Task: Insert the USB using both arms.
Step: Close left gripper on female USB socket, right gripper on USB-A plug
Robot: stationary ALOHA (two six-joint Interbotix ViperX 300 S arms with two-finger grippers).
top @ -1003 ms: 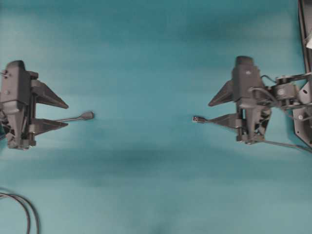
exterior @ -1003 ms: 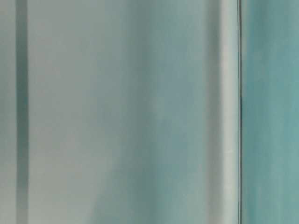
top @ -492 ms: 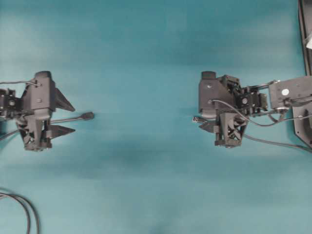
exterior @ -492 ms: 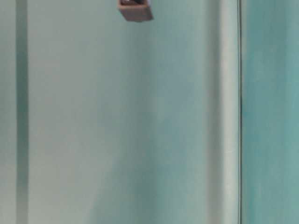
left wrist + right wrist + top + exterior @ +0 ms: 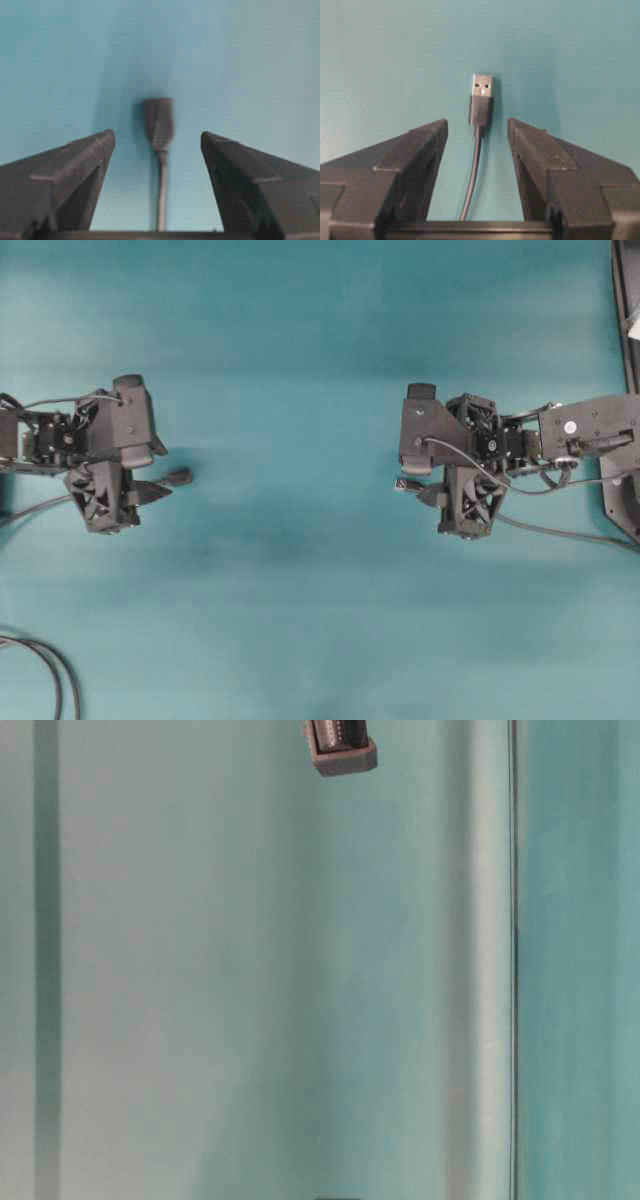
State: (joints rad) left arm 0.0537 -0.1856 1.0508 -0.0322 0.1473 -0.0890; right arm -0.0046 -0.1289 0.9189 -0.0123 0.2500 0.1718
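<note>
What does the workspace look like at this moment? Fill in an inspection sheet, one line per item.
Surface: teal table top, plain and flat.
Job's things: USB, silver tip and dark body, lying flat; socket end of the other cable, all dark, lying flat. The two are far apart, tips facing each other in the overhead view.
Clutter: nothing seen.
Grippers: left gripper open, fingers either side of the socket end's neck, not touching; right gripper open, fingers astride the USB's cable, not touching.
Cables: each thin cable runs back between its gripper's fingers; a dark cable loop lies at the lower left edge.
Surroundings: dark frame at the right edge; the table-level view is blurred.
</note>
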